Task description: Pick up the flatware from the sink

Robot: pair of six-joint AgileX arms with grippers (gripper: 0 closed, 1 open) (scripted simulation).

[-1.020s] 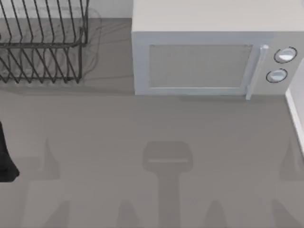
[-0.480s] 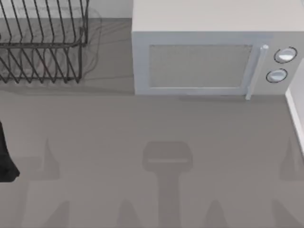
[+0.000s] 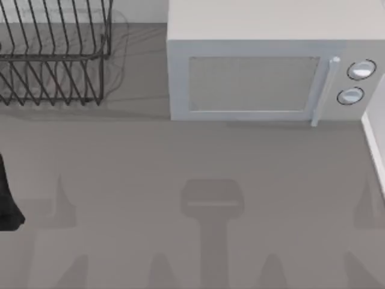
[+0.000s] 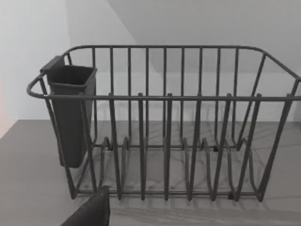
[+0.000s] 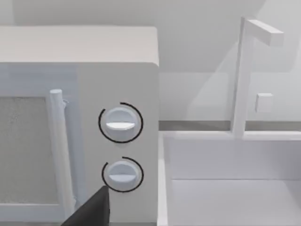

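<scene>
None done: the flatware is not yet picked up.
Flatware: probably inside the sink (image 5: 225, 188), 3 o'clock of the microwave (image 3: 264, 66).
Rack (image 4: 164, 127): 10 o'clock.
Pincers: cannot tell, either arm.
Left: reach, grasp, lift.

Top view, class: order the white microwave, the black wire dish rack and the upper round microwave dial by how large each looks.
1. White box-shaped microwave, largest.
2. Black wire dish rack, cut off by the picture's edge.
3. Upper round microwave dial, smallest.
</scene>
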